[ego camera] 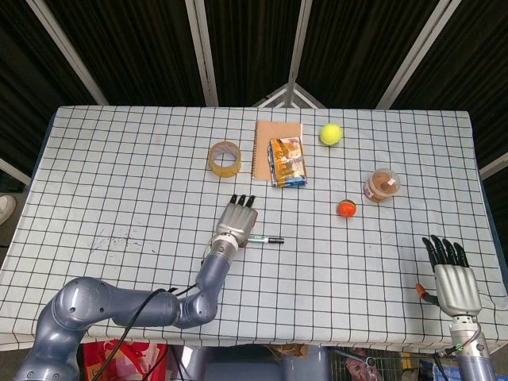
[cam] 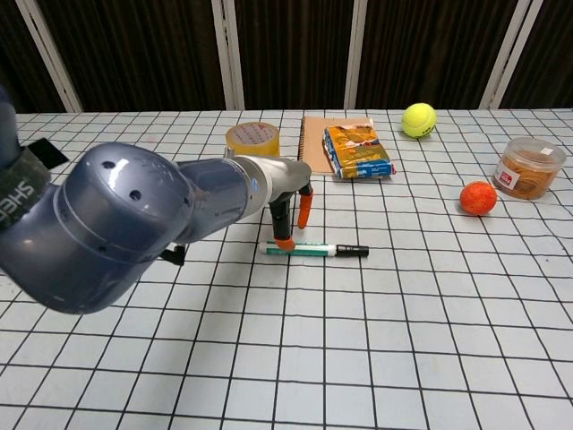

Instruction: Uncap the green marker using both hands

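Observation:
The green marker (cam: 313, 250) lies flat on the checked tablecloth with its black cap (cam: 356, 251) pointing right; in the head view the marker (ego camera: 266, 239) is partly covered. My left hand (ego camera: 237, 222) hovers over the marker's left end with fingers extended and apart. In the chest view an orange-tipped finger (cam: 285, 242) comes down right at the marker's white left end, and the left hand (cam: 291, 202) holds nothing. My right hand (ego camera: 450, 275) stays flat and open near the table's front right edge, far from the marker.
At the back stand a tape roll (ego camera: 225, 156), a notebook (ego camera: 267, 140) with a snack packet (ego camera: 286, 162) on it and a tennis ball (ego camera: 331, 133). A plastic tub (ego camera: 382, 186) and a small orange ball (ego camera: 346, 208) sit to the right.

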